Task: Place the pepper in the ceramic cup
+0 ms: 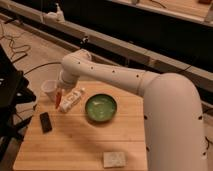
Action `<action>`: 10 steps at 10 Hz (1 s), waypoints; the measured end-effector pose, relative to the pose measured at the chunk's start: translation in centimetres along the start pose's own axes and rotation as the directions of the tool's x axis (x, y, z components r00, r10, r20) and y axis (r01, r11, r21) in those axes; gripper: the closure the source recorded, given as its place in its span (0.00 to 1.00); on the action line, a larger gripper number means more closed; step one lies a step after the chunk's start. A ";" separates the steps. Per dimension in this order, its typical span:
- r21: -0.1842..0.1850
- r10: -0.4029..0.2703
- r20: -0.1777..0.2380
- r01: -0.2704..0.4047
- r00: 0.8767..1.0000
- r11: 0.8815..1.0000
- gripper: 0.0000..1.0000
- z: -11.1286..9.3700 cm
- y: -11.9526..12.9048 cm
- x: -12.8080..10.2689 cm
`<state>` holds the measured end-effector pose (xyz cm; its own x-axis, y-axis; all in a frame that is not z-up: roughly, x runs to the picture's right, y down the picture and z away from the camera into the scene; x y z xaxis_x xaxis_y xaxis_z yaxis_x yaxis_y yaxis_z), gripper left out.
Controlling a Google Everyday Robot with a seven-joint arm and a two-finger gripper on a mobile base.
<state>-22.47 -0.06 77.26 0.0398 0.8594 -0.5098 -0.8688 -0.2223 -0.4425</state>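
gripper (pixel 62 93) sits at the table's far-left, jaws clamped on the pepper (pixel 59 99), which hangs tip-down just right of the ceramic cup (pixel 50 89), near its rim but not yet over the mouth. Risks: release now and the pepper drops onto the wooden table (pixel 80 142), or catches the rim and tips the light cup. White bottle (pixel 72 99) lies just beside the gripper, a sideways move could knock it toward the green bowl (pixel 101 108). Black device (pixel 45 121) well clear

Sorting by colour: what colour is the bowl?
Green bowl, right of the tool; camera view.
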 end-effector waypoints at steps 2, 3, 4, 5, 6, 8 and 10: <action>-0.007 -0.006 0.072 0.007 0.997 1.000 1.00 -1.3 1.0 -4.2; -0.007 -0.022 0.100 0.023 0.995 1.000 1.00 -1.7 1.7 -5.7; -0.008 -0.050 0.130 0.051 0.990 0.999 1.00 -2.0 2.8 -7.5; -0.013 -0.087 0.169 0.091 0.982 0.996 1.00 -2.3 4.3 -9.5; -0.018 -0.107 0.186 0.112 0.977 0.994 1.00 -2.4 5.2 -10.3; -0.019 -0.113 0.196 0.119 0.974 0.993 1.00 -2.5 5.4 -10.8; -0.018 -0.112 0.197 0.118 0.974 0.993 1.00 -2.5 5.3 -10.8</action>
<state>-26.23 -11.69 78.57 0.0386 0.9526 -0.3017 -0.8489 -0.1279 -0.5128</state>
